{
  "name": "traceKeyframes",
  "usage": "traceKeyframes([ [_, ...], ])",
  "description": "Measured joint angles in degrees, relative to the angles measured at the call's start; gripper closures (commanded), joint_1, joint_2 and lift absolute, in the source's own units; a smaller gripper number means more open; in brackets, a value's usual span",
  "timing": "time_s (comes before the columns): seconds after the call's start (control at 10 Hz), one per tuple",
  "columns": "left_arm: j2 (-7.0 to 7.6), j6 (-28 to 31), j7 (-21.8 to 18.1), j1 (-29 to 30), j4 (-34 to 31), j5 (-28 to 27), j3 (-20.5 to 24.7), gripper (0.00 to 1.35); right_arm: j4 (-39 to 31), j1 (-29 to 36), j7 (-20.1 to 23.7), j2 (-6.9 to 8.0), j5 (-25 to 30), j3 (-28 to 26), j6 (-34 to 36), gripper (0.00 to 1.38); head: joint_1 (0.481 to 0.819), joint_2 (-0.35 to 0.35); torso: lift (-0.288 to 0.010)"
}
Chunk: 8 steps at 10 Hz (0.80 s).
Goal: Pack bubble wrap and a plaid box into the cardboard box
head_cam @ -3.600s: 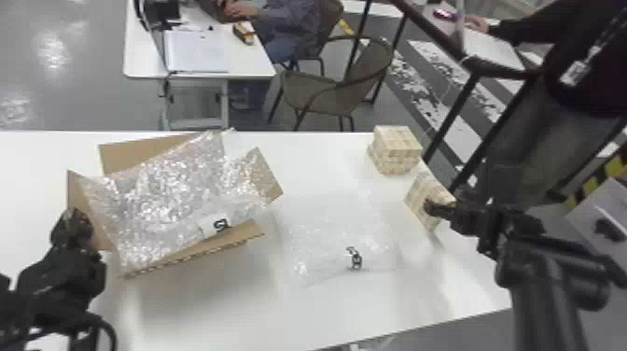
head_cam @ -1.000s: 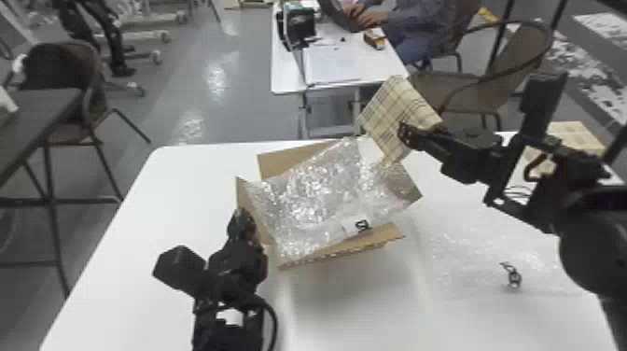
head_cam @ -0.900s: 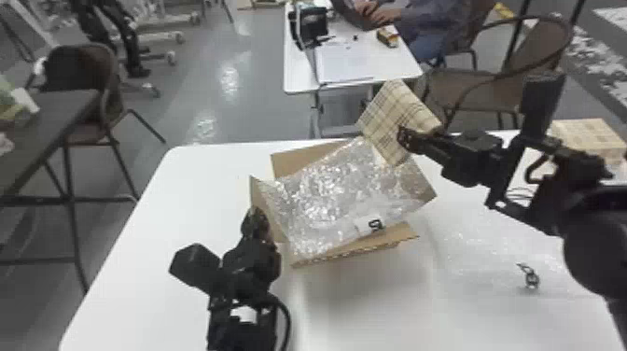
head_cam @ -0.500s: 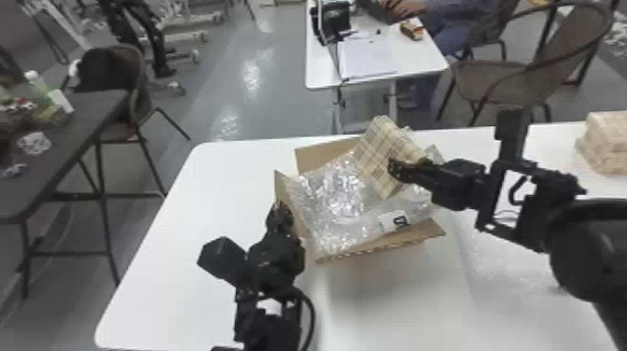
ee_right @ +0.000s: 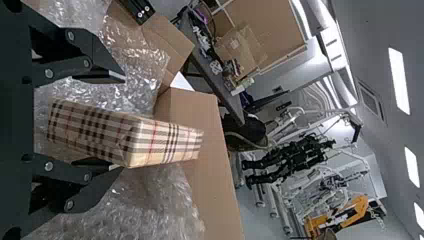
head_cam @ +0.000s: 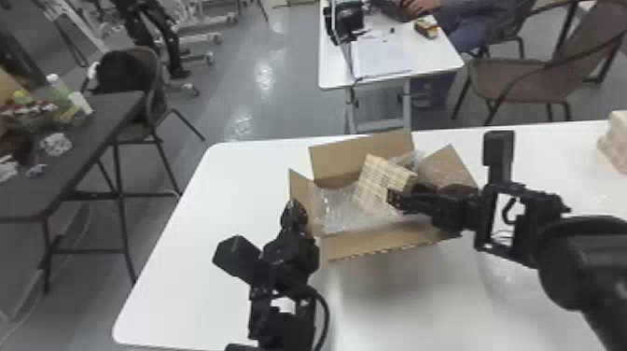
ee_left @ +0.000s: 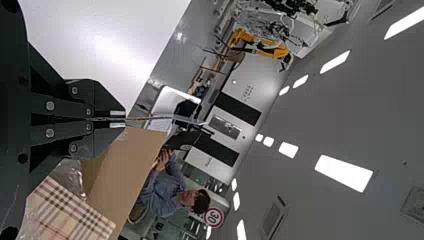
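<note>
Head view, plaid box (head_cam: 374,179) (tilted), between fingers (head_cam: 400,200)

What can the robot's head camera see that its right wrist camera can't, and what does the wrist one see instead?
Head view: papers, a laptop and another pale patterned box by the right edge.

Right wrist view: bright ceiling lights and an orange machine in the room behind.

Both: the plaid box, bubble wrap, the open cardboard box, the right gripper and the dark table.
</note>
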Motion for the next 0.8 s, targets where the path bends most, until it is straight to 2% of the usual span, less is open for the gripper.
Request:
traceKeyframes([
  [0.2,0.00,-0.08,0.01,0.00,0.02,0.09,0.03,1.21,-0.14,0.37,0.23,-0.01,-1.88,-0.11,-2.39,0.13,0.695,0.253,-0.110],
  [0.4,0.00,-0.09,0.01,0.00,0.15,0.26,0.04,1.21,-6.27,2.30,0.66,-0.02,-1.51,-3.70,-4.35,0.13,0.695,0.238,-0.110],
  [0.6,0.00,-0.09,0.01,0.00,0.18,0.36,0.11,1.21,-15.87,5.98,0.64,-0.02,1.91,-10.83,-8.11,0.13,0.693,0.193,-0.110],
  [0.8,0.00,-0.12,0.01,0.02,0.18,0.36,0.13,1.21,-22.64,11.66,0.63,-0.09,3.47,-19.23,-16.55,0.13,0.664,0.101,-0.110],
])
